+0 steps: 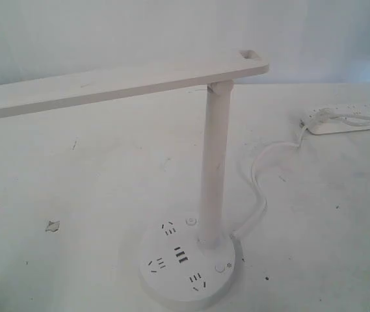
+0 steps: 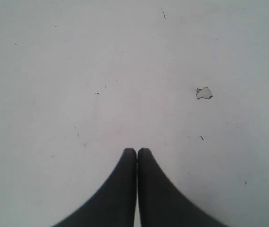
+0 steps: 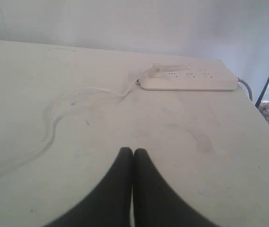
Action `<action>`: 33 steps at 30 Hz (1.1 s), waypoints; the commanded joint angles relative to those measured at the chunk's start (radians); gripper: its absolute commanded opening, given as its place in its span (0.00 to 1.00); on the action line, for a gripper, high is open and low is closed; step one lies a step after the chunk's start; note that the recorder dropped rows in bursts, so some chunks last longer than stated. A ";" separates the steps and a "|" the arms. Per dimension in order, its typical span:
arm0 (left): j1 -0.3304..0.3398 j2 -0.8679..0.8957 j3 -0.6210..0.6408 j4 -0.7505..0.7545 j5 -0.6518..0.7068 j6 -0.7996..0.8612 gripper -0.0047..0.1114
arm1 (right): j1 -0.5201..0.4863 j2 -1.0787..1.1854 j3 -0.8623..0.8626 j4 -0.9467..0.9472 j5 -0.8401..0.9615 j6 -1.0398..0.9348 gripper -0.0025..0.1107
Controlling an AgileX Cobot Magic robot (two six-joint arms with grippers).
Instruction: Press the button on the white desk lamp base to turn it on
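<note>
While the lamp stands on its round base low in the exterior view, the button with the tiny sun mark sits on the right side of that base, just beside the foot of the pole, and nothing's touching it. Left jaws are pressed fully together with nothing between them, over bare worktop near a small chip. Right jaws are the same deal, closed tight and empty, pointing toward the power strip with the lamp's cord snaking across the worktop.
</note>
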 commanded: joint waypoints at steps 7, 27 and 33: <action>0.000 -0.004 0.001 -0.002 0.007 -0.001 0.04 | 0.002 -0.003 0.002 -0.004 -0.012 -0.003 0.02; 0.000 -0.004 0.001 -0.002 0.007 -0.001 0.04 | 0.002 -0.003 0.002 0.104 -0.507 0.328 0.02; 0.000 -0.004 0.001 -0.002 0.007 -0.001 0.04 | 0.002 -0.003 0.002 0.105 -0.880 0.621 0.02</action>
